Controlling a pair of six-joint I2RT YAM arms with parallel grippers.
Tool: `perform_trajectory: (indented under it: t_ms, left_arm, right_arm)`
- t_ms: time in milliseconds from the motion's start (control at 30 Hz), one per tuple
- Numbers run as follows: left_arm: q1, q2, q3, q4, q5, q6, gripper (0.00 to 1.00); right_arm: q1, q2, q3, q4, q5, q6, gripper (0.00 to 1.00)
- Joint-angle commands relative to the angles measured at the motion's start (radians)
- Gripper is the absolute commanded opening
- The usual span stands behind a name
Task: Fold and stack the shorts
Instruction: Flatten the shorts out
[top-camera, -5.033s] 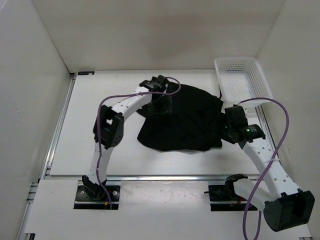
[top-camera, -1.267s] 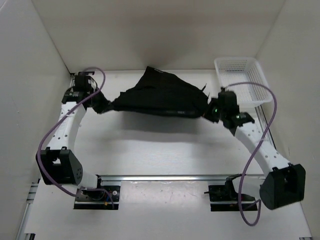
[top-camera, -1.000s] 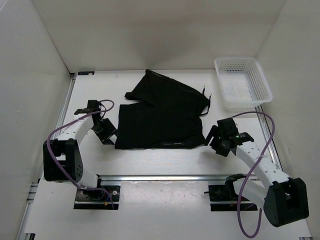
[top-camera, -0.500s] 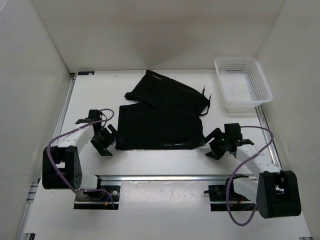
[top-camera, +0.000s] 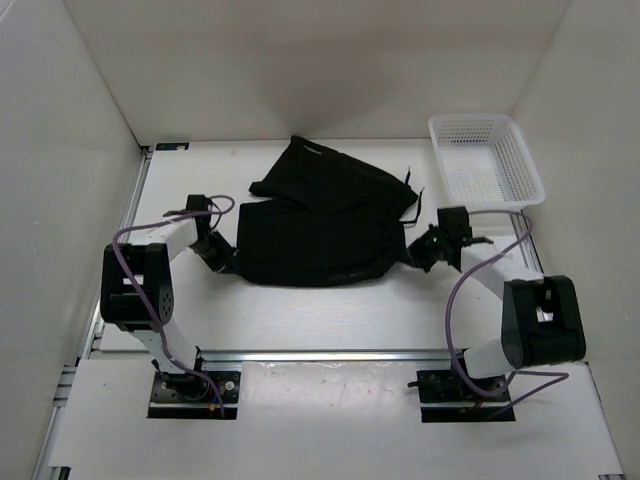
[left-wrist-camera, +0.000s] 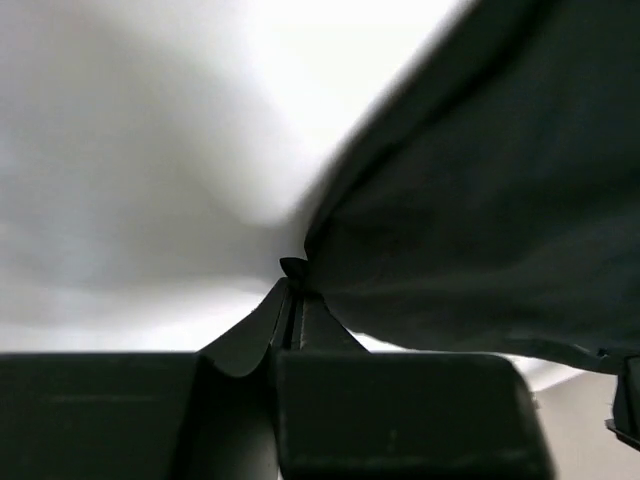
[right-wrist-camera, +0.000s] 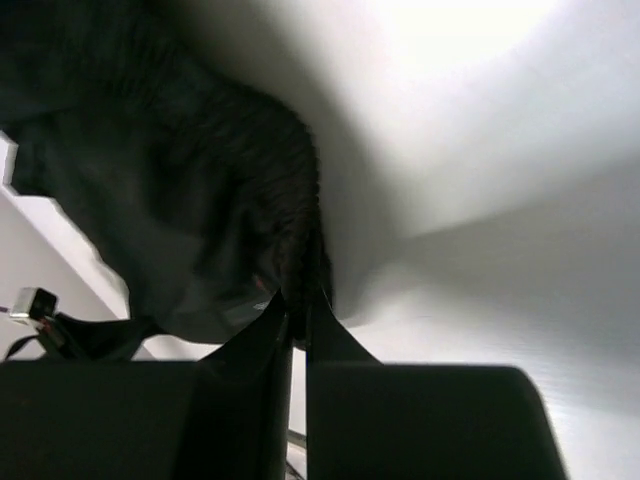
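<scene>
Black shorts (top-camera: 325, 225) lie spread mid-table (top-camera: 300, 315), waist side toward the right and legs toward the left. The far leg is bunched and angled up toward the back wall.

Left end effector (top-camera: 218, 250) sits low at the shorts' near-left corner. Wrist cam: both fingers (left-wrist-camera: 245, 335) are pressed together w/ a tip of dark cloth pinched between them, so it's closed on the shorts, w/ fabric fanning out to the right.

Right end effector (top-camera: 425, 247) is at the near-right corner, by the waist edge. Its wrist cam shows the same thing: tips together, a fold of black fabric clamped between, cloth hanging off to the left.

The near hem runs btwn the two end effectors in a shallow curve.

White mesh basket (top-camera: 437, 150) stands at the far-right of the table, apart from the shorts, just beyond the right arm.
</scene>
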Motion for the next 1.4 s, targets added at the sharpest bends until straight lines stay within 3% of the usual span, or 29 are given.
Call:
perform_trajectory:
  t_ms: [0, 67, 100, 133, 233, 267, 367, 433, 500, 567, 600, 633, 800, 833, 933, 1067, 1100, 1200, 1267, 1367]
  left_arm:
    - [-0.004, 0.0, 0.142, 0.039, 0.049, -0.001, 0.1]
    - [-0.004, 0.035, 0.32, -0.015, 0.072, -0.001, 0.1]
    - [-0.004, 0.047, 0.398, -0.044, 0.072, -0.001, 0.1]
    - [0.005, 0.058, 0.57, -0.117, 0.072, -0.001, 0.1]
    - [0.016, 0.11, 0.853, -0.205, 0.083, -0.001, 0.1]
    - [0.042, 0.124, 1.049, -0.225, 0.094, -0.013, 0.1]
    - [0.068, 0.185, 1.374, -0.277, 0.134, -0.037, 0.1]
    - [0.068, 0.173, 1.434, -0.291, 0.134, -0.037, 0.1]
    - [0.068, 0.123, 1.343, -0.291, 0.143, -0.025, 0.1]
    - [0.068, 0.011, 1.202, -0.252, 0.143, -0.014, 0.1]
    - [0.068, -0.032, 1.031, -0.232, 0.143, -0.002, 0.1]
    - [0.059, -0.114, 0.944, -0.218, 0.132, 0.007, 0.1]
    - [0.059, -0.366, 0.416, -0.193, 0.045, 0.032, 0.1]
    - [0.059, -0.453, 0.25, -0.193, 0.022, 0.032, 0.1]
    - [0.147, -0.58, -0.017, -0.213, -0.062, -0.02, 0.13]
    - [0.191, -0.645, -0.063, -0.213, -0.083, -0.021, 0.61]
    - [0.191, -0.631, -0.04, -0.213, -0.093, -0.01, 0.69]
    - [0.191, -0.553, 0.087, -0.224, -0.093, 0.039, 0.72]
    - [0.157, -0.514, 0.186, -0.233, -0.093, 0.087, 0.72]
    - [0.075, -0.427, 0.309, -0.242, -0.093, 0.186, 0.69]
  right_arm:
    - [-0.005, 0.061, 0.22, -0.018, 0.044, -0.069, 0.0]
    - [-0.014, 0.11, 0.355, -0.09, 0.044, -0.103, 0.0]
    - [-0.026, 0.159, 0.511, -0.122, 0.044, -0.13, 0.0]
    - [-0.041, 0.18, 0.588, -0.163, 0.032, -0.141, 0.0]
    - [-0.067, 0.236, 0.876, -0.204, 0.032, -0.155, 0.0]
    - [-0.077, 0.251, 0.95, -0.204, 0.032, -0.166, 0.0]
    - [-0.091, 0.364, 1.277, -0.297, -0.061, -0.186, 0.0]
    - [-0.091, 0.365, 1.386, -0.332, -0.095, -0.233, 0.0]
    - [-0.077, 0.316, 1.345, -0.332, -0.11, -0.271, 0.0]
    - [-0.065, 0.217, 1.169, -0.332, -0.11, -0.317, 0.0]
    - [-0.055, 0.178, 1.093, -0.304, -0.11, -0.333, 0.0]
    - [-0.04, 0.102, 0.942, -0.294, -0.095, -0.345, 0.0]
    - [0.024, -0.103, 0.53, -0.305, -0.061, -0.488, 0.0]
    - [0.035, -0.155, 0.474, -0.315, -0.061, -0.508, 0.0]
    - [0.092, -0.244, 0.285, -0.325, -0.144, -0.58, 0.02]
    - [0.256, -0.2, 0.233, -0.444, -0.259, -0.693, 0.5]
    - [0.283, -0.185, 0.26, -0.482, -0.191, -0.703, 0.5]
    - [0.298, -0.195, 0.27, -0.543, -0.059, -0.669, 0.57]
    - [0.22, -0.215, 0.27, -0.543, -0.023, -0.649, 0.63]
    - [0.098, -0.205, 0.28, -0.543, 0.009, -0.596, 0.64]
